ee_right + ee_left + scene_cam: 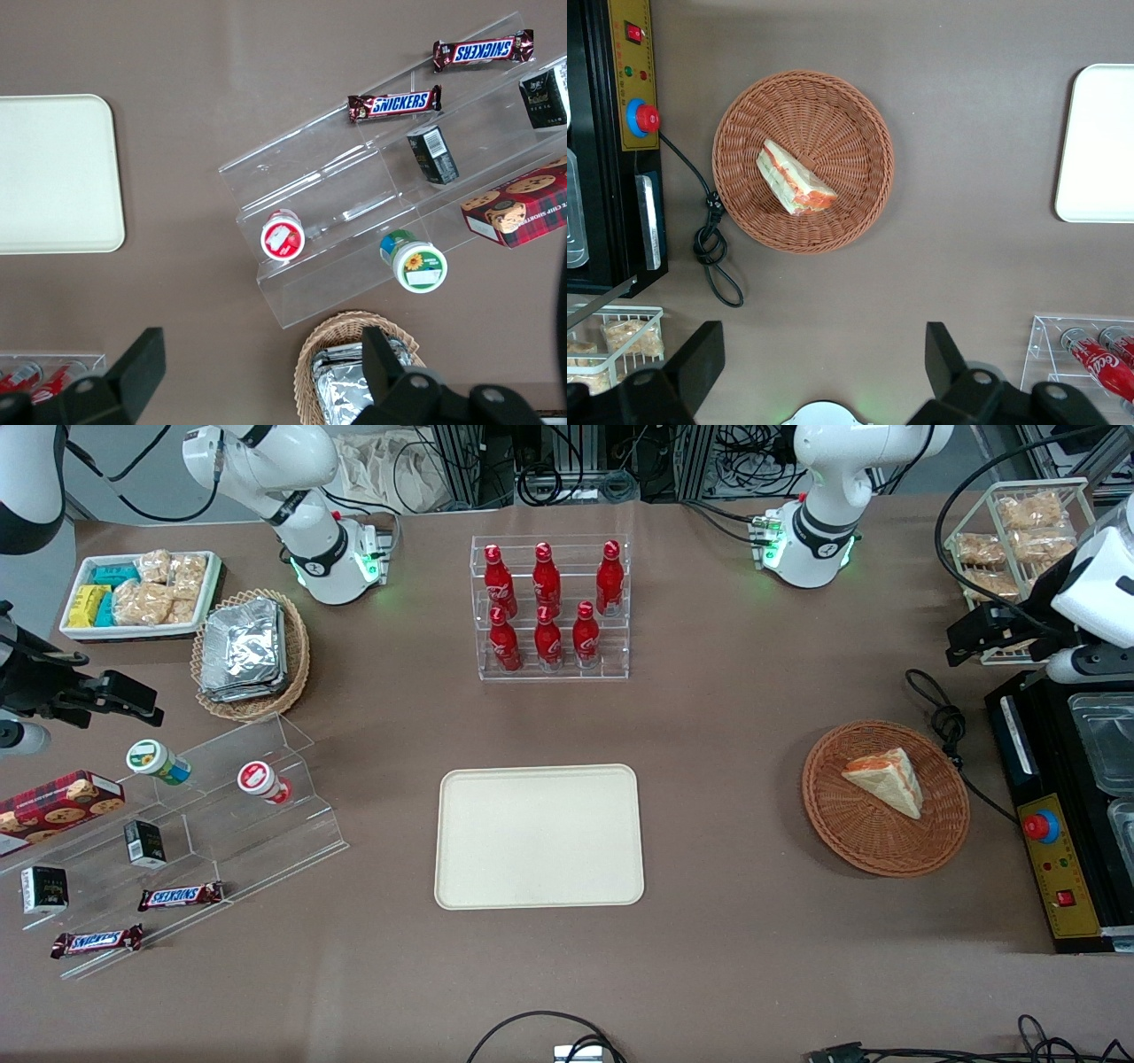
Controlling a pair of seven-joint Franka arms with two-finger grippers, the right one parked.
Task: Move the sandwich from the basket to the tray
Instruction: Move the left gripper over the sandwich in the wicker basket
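The sandwich (886, 778), a pale bread wedge with red-orange and green filling, lies in the reddish-brown wicker basket (886, 846) toward the working arm's end of the table. Both also show in the left wrist view, the sandwich (793, 180) in the basket (833, 111). The cream tray (539, 837) lies flat at the table's middle with nothing on it; its edge shows in the left wrist view (1099, 142). My left gripper (974, 638) hangs high above the table, farther from the front camera than the basket. It is open and holds nothing (824, 363).
A black control box with a red button (1054, 850) and a coiled cable (943, 717) lie beside the basket. A wire rack of bagged snacks (1019, 540) stands close to the gripper. A cola bottle rack (549, 607) stands farther back than the tray. An acrylic snack stand (204, 824) is toward the parked arm's end.
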